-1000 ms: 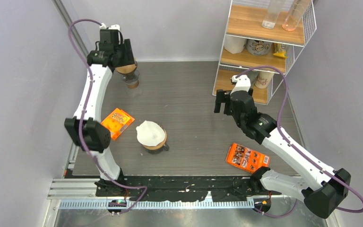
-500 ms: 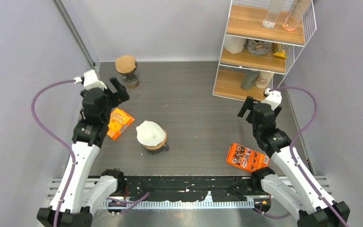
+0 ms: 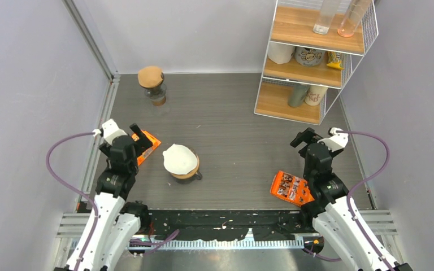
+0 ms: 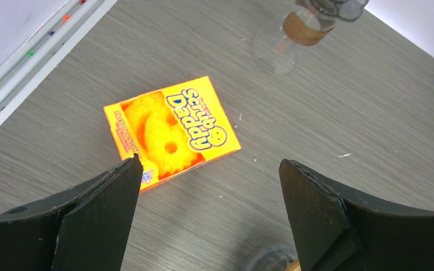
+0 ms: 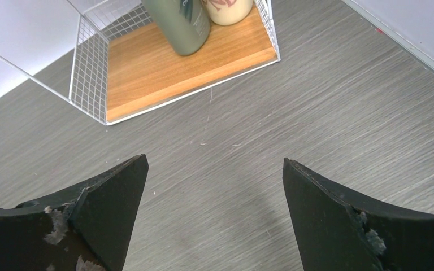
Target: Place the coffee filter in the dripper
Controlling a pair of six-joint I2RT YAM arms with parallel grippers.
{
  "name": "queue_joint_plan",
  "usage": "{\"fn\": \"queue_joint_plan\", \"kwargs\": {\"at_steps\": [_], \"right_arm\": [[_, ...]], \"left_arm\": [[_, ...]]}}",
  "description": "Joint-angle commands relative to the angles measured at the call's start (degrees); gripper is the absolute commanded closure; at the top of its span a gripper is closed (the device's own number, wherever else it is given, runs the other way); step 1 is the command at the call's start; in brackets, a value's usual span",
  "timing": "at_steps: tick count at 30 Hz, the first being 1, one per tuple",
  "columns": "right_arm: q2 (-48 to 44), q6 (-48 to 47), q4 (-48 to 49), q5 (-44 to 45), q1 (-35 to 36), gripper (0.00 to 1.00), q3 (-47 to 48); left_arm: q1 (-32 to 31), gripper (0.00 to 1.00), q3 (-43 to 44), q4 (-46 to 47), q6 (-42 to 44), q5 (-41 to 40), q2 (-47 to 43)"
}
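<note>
The white paper coffee filter (image 3: 179,159) sits cone-down in the mouth of the glass dripper (image 3: 187,174), near the table's middle. My left gripper (image 3: 141,135) hovers open to the left of it, over an orange sponge box (image 3: 150,142). In the left wrist view the left gripper (image 4: 209,169) holds nothing, and a sliver of the dripper (image 4: 271,258) shows at the bottom edge. My right gripper (image 3: 306,137) is open and empty at the right side, far from the dripper. In its own view the right gripper (image 5: 215,166) has bare table between the fingers.
A cork-lidded glass jar (image 3: 152,84) stands at the back left, also seen as the jar (image 4: 299,31). The orange sponge box (image 4: 172,132) lies flat. An orange packet (image 3: 294,188) lies front right. A wire shelf (image 3: 311,51) with cups and a green bottle (image 5: 178,22) stands back right.
The left gripper let go of the cork-lidded jar, opened wide and drew back toward the near edge. The right arm also pulled back from the shelf. The filter and dripper stayed put.
</note>
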Motion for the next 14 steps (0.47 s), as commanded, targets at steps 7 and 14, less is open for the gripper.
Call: {"fn": "queue_joint_plan", "kwargs": {"at_steps": [7,14], "right_arm": [[2.56,0.84,3.7,2.82,-0.14,0.05,0.94],[3.13,-0.16,4.41,2.62,-0.1,0.05,0.86]], "left_arm": [[0.16,0.0,-8.59,5.92,-0.11,-2.68,-8.27],[0.2,0.0,-8.48,6.02,-0.01,-2.73,-8.08]]}}
